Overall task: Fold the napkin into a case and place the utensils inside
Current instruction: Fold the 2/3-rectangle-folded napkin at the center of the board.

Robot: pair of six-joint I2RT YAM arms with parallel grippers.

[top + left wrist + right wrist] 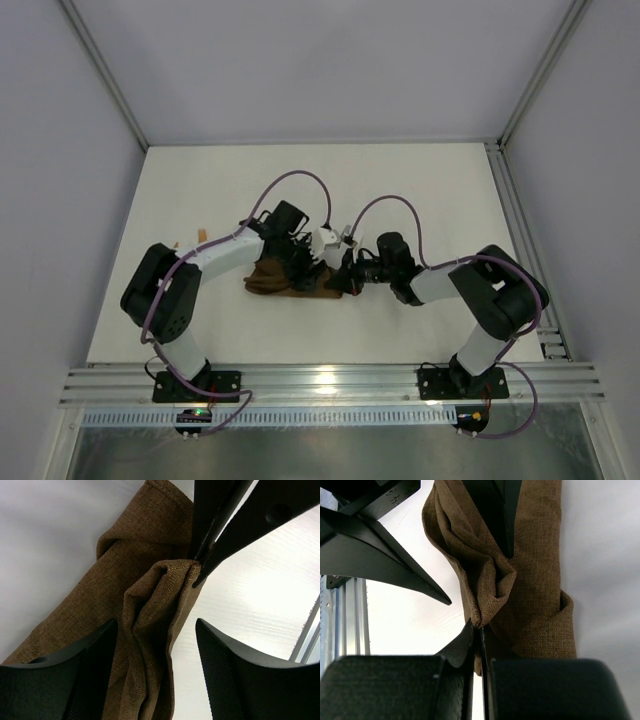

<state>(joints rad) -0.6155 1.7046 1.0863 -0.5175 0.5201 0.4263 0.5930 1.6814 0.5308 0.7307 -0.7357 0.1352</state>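
Napkin: The dark brown woven cloth napkin lies on the white table as a long, rumpled strip between the two arms. One hemmed fold is gathered up at its middle.
Right gripper: We see the right gripper with its jaws pressed together on that hemmed fold, pinching only the edge. We judge this thin grip is meant to hold the top layer up without dragging the cloth beneath it.
Left gripper: The left gripper has its jaws spread wide, one finger on each side of the raised fold. It grips nothing. We read this as lining up to take the fold that the right one offers.
Utensils: A thin orange-tan utensil lies well apart from the napkin, just beyond the left forearm. We cannot tell whether it is the fork, and we cannot make out a second piece for certain.
Stage: In our judgement the folding is unfinished, since the layers are bunched and no neat pouch with an open mouth shows.
Risk: The pinch is shallow, so the hem may slip free.
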